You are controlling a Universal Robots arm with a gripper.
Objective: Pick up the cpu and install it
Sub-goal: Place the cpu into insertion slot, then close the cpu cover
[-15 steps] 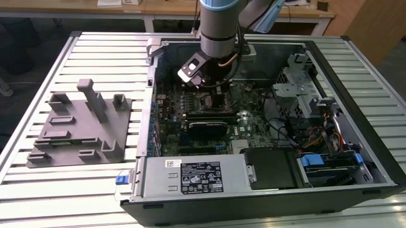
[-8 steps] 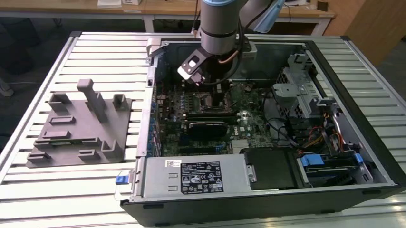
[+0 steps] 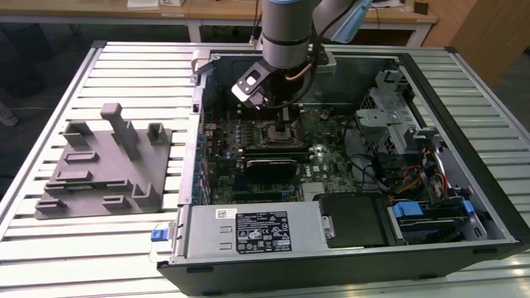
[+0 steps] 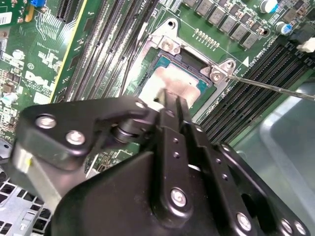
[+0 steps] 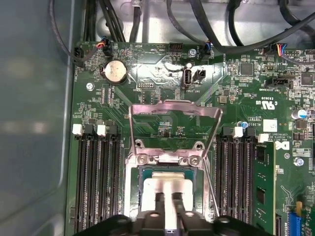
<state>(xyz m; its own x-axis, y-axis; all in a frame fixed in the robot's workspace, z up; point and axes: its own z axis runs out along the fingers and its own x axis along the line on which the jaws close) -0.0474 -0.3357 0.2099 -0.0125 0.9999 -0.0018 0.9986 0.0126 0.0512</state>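
The cpu (image 5: 152, 187) is a small silver square lying flat in the black motherboard socket (image 5: 134, 194). In the second wrist view the cpu (image 4: 184, 81) shows its pale rim inside the socket's metal frame (image 4: 216, 73). My gripper (image 5: 168, 196) is straight above the cpu, its tip down at the chip's top face; touching or just clear, I cannot tell. In the exterior view the gripper (image 3: 282, 127) reaches down into the open computer case over the socket and hides the cpu. The second wrist view has the gripper (image 4: 170, 101) at the chip's near edge.
The socket's metal load plate (image 5: 172, 118) stands flipped up beyond the cpu, and its thin lever rod (image 4: 270, 88) sticks out sideways. Memory slots (image 5: 93, 177) flank the socket. A grey tray with upright posts (image 3: 99, 167) lies on the slatted table at the exterior view's left.
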